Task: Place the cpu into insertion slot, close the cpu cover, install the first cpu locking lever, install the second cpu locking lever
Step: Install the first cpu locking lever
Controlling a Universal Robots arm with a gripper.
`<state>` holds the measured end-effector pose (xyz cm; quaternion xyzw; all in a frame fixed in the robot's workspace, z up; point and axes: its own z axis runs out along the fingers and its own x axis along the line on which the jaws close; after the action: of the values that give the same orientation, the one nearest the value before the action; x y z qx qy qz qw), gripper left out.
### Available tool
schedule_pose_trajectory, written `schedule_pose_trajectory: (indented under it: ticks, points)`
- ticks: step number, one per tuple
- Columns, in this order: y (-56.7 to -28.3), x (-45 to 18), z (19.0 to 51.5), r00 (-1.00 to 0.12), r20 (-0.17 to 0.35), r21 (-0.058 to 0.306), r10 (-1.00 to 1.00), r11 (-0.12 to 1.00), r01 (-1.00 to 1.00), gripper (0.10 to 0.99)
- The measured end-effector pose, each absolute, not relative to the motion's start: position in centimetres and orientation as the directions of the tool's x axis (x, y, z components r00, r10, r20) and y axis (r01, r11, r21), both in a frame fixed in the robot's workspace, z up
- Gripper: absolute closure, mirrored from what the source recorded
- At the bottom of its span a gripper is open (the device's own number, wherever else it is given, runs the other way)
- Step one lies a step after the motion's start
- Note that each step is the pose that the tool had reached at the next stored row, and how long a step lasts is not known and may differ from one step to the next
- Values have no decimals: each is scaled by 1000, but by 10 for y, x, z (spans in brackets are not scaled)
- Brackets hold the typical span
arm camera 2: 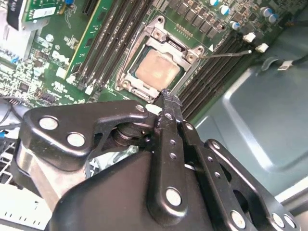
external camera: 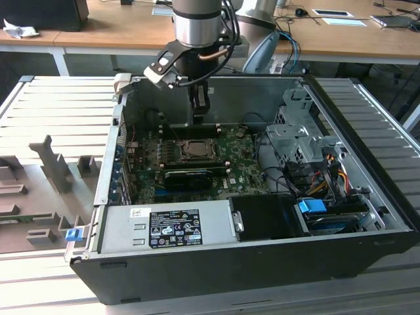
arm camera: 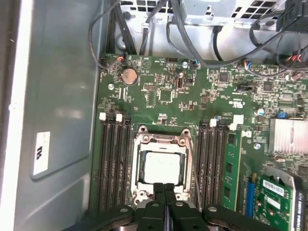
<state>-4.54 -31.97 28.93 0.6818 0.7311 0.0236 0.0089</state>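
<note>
Cpu (arm camera: 162,166) lay seated in the insertion slot (arm camera: 140,168), the cpu cover (arm camera: 161,140) seemingly down around it. Jaws, pressed together and empty, hovered at the slot's edge; slipping off the thin locking lever (arm camera 2: 226,53), they could gouge the memory slots (arm camera: 111,163).

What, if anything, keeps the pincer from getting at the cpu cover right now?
Likely nothing, so yes. The shut pincer hangs right over the cover, which lies around the cpu on the open board. The way between pincer and cover looks bare.
</note>
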Motion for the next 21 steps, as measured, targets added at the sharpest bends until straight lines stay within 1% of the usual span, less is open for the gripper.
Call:
schedule_pose_trajectory:
  ticks: [2,8,21]
  points:
    - [-320,-45,290,-76,19,47,997,75,996,980]
    - [-320,-45,290,-177,19,47,984,176,983,980]
    - [-320,-45,289,-252,19,47,967,251,967,980]
